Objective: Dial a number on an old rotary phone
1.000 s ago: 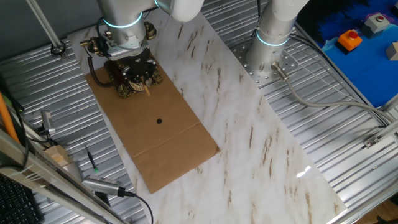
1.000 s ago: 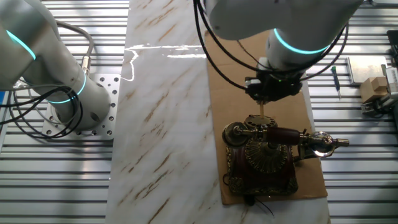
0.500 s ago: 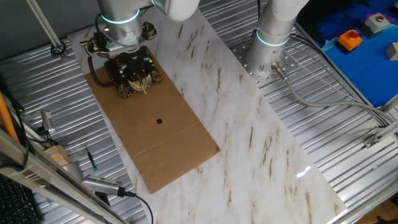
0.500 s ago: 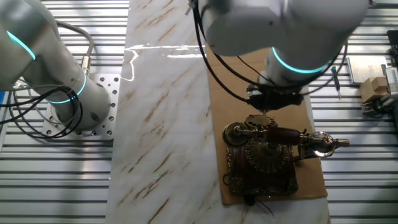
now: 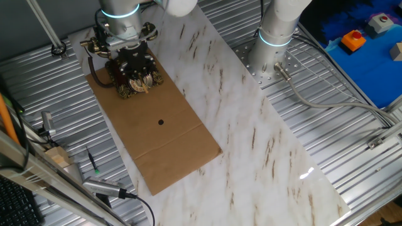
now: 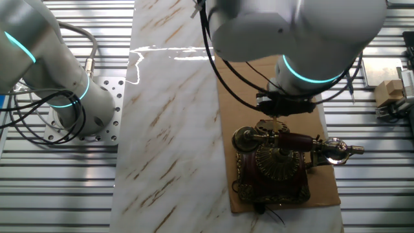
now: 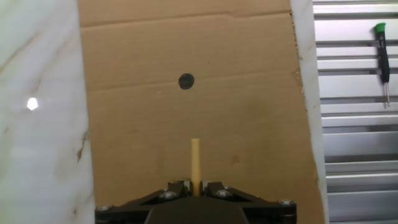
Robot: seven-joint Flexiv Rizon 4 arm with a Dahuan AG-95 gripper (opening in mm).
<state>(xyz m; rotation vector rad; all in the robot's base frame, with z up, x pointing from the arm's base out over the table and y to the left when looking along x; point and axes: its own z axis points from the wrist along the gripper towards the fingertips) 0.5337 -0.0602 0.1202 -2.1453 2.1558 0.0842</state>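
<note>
Your old rotary phone [image 5: 129, 78] sits at the far left end of the brown cardboard sheet [image 5: 169, 141] on the marble bench [image 5: 251, 144], its base flat on the sheet. In the other fixed view you can see its brass-ended handset [image 6: 297, 141] lying across the cradle, long axis running left to right, with the ornate body below it in the picture.

Your claw [image 7: 196, 186] is closed on a thin tan stick [image 7: 195, 165], pinched between the two jaws so that it pokes straight out along the fingers. In the hand view the stick points over bare cardboard toward a small dark dot [image 7: 186, 81]; the phone itself does not appear there, so it lies behind or under the hand, out of that camera's sight.

In the one fixed view the arm's wrist hangs right over the phone and hides most of it. From the other side, the claw [image 6: 279, 111] hovers just above the handset, on the side away from the body. Whether the stick's tip touches the dial you cannot tell, though the dial shows in both fixed views. The coming move likely turns on bringing that tip down into a finger hole.
</note>
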